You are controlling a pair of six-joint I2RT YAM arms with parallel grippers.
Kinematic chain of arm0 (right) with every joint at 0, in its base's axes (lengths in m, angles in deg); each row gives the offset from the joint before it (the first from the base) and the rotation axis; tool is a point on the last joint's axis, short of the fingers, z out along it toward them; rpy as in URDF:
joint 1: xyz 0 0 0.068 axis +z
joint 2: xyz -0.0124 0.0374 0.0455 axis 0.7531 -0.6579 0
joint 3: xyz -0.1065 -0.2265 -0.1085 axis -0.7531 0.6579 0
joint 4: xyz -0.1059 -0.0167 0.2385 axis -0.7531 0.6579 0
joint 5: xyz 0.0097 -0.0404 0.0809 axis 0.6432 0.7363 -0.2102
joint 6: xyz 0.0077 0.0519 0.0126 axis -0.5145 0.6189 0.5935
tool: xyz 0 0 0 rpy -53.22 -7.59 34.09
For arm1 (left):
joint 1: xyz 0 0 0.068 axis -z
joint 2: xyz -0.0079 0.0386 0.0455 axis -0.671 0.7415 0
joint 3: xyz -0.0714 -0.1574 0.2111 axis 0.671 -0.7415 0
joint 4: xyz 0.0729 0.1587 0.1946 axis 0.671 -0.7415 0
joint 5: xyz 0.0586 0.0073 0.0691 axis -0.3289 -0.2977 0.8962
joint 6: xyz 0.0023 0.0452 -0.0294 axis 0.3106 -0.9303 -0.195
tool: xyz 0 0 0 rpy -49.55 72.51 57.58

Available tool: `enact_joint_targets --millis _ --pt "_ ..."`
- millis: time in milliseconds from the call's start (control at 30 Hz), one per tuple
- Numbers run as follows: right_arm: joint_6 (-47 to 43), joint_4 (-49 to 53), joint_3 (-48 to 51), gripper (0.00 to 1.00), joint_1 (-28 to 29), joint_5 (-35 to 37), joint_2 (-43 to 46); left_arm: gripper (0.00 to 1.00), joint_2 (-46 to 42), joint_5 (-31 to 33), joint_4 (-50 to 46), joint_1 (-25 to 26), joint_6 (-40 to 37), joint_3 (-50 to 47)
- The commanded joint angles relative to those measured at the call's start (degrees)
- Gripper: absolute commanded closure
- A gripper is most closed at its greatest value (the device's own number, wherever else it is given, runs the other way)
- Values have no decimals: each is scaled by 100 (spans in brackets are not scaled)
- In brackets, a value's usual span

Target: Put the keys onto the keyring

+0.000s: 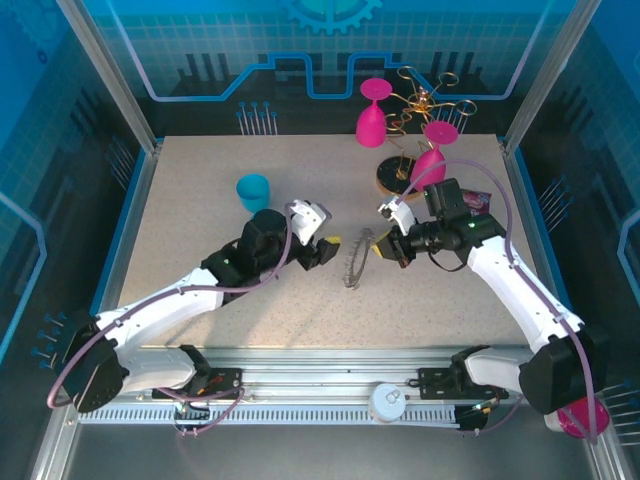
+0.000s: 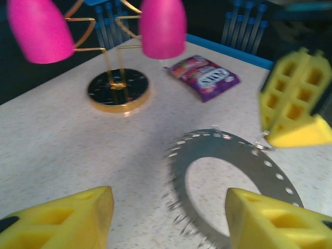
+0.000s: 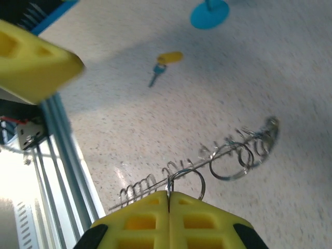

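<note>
- Right jaws?
- Pressed together on the rim of the keyring [image 2: 218, 144], among its wire coils. Ring held upright, seen edge-on from above, over the middle of the bench [image 1: 200, 230].
- And left jaws?
- Standing apart, clamped on nothing, facing the flat side of the ring from just beside.
- Where to find the key [image 3: 165, 62]?
- Lying flat on the bench, yellow head toward the foot of the blue goblet [image 1: 254, 190], well apart from the ring.
- Further back?
- Candy packet [image 2: 203, 77], then gold wire stand [image 2: 118, 91] with two pink goblets [image 2: 162, 26] upside down
</note>
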Motion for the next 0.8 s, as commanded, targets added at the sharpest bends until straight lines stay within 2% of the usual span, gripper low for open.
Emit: enact_joint_targets --millis 0,167,300,500,767 --pt "-842 14 -329 100 170 -735 99 48 -73 -1115 230 -9 -845 -177" --pt "-1102 149 -513 100 416 -581 -160 52 145 -1574 449 -14 -976 -175" --pt "-1046 82 -531 100 596 -316 -417 55 305 -1629 684 -63 -1046 -302" --pt "-1103 -21 -397 100 832 81 -747 56 396 -1766 1983 -560 -328 -918" --pt "-1424 -852 149 100 1036 39 -781 64 949 -3194 1602 -1092 -867 -809"
